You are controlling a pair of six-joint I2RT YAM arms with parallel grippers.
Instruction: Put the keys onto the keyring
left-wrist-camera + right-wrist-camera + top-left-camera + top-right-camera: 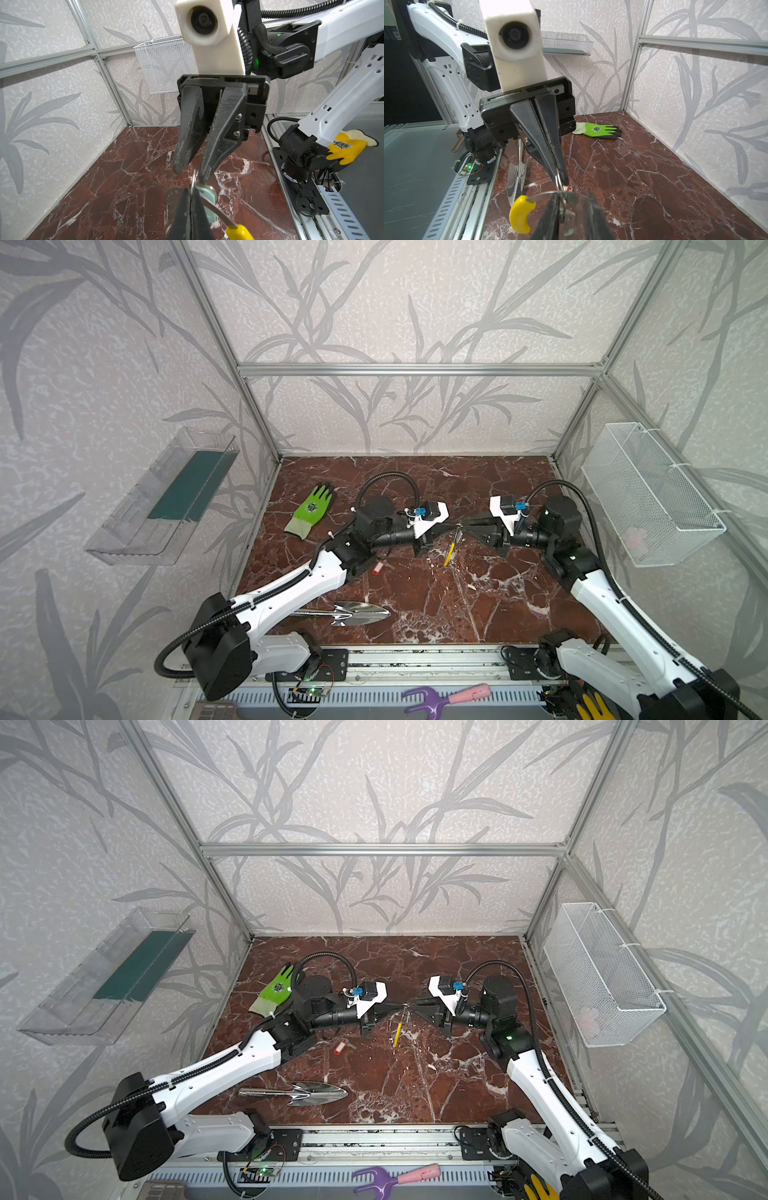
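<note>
As two robot arms meet nose to nose above a red marble table [498,605], the job of putting the keys on the keyring [542,196] looks at best half done. The left gripper [452,526] is clamped tight on the thin grey hoop. Its yellow segment [520,214] hangs toward about 6 o'clock from the meeting point in both top views.

The right gripper [192,171] has its jaws a narrow gap apart around the small split ring [194,178] of the mint-tagged key [207,194]. Whether they truly bite on it cannot be told, nor whether that key is threaded onto the hoop or only pressed against it.

The red-tagged key [377,567] lies loose on the marble at about 8 o'clock from the grippers, well apart from both, so it has yet to be fetched and threaded. A steel trowel [357,612] lies nearer 7 o'clock and farther out, and a green glove [311,510] at 9 o'clock; neither seems part of the work.

Only the top views show the red-tagged key plainly, but there the mint tag is too small to make out. Both wrist views show that tag and the split ring between the right jaws. The right wrist view gives the left tips pinched shut and the curve of the yellow segment.
</note>
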